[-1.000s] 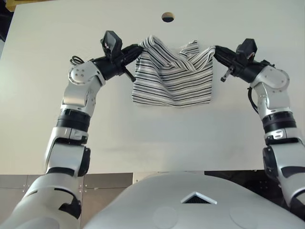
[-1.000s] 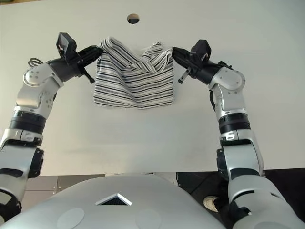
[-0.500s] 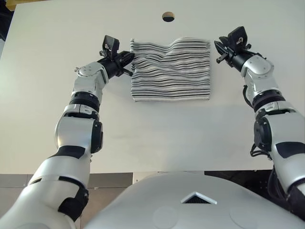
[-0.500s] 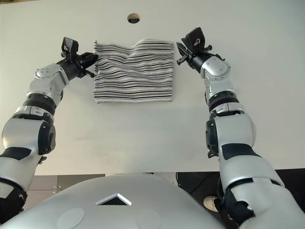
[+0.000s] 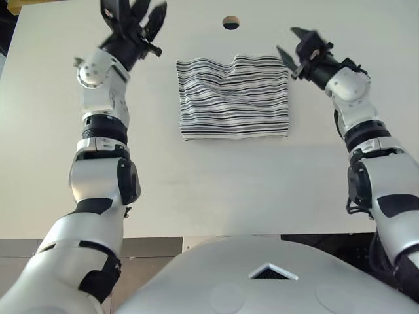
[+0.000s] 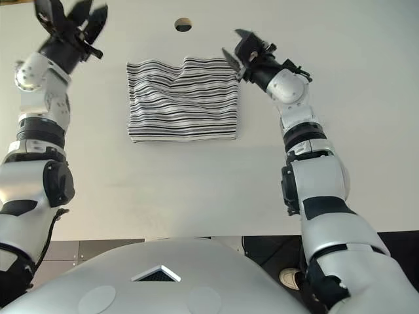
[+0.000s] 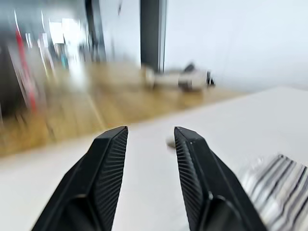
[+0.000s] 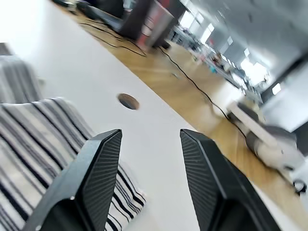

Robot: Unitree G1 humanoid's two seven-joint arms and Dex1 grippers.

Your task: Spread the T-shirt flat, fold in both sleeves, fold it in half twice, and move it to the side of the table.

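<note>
T-shirt [image 5: 234,97], striped and folded into a rumpled rectangle, lies on the white table [image 5: 196,170] with a round hole [image 5: 230,23] at its 12 o'clock, the left gripper [image 5: 134,10] raised at 10 o'clock with fingers apart, the right gripper [image 5: 288,41] likewise spread near the 2 o'clock corner, seemingly not touching.

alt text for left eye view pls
A folded striped T-shirt lies on a white table, touched by neither arm. The left gripper and right gripper hang open either side of its far edge; a round hole lies beyond.
</note>
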